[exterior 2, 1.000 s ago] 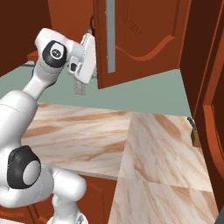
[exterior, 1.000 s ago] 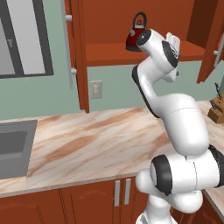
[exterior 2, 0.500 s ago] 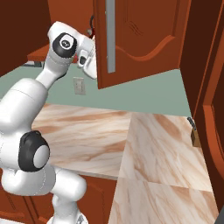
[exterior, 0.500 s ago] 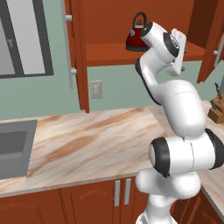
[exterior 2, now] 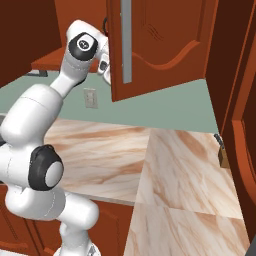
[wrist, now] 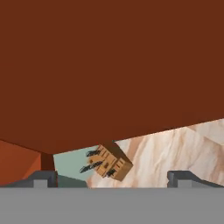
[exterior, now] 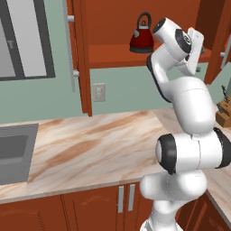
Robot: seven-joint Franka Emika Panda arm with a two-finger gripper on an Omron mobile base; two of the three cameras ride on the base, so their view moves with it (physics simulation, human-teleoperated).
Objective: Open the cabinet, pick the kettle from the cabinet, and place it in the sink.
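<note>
The small dark red rounded kettle point(exterior: 143, 39) stands on the shelf of the open reddish-brown wood wall cabinet point(exterior: 135, 56), far above the marbled tan table point(exterior: 94, 149); the dark grey sink point(exterior: 13, 151) lies far left. A wooden knife block point(wrist: 109, 162) stands right. My gripper point(wrist: 111, 177), fingers wide apart and empty, has risen and swung rightward since earlier, beside the kettle.

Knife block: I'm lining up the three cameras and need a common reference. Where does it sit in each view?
Left base view: the knife block is at the right edge, mid-height, on the countertop.
Right base view: the knife block is small, at the right, at the far end of the countertop.
Hand view: the knife block is at lower centre, tilted.
Shared landmark: the marbled tan countertop it stands on.
</note>
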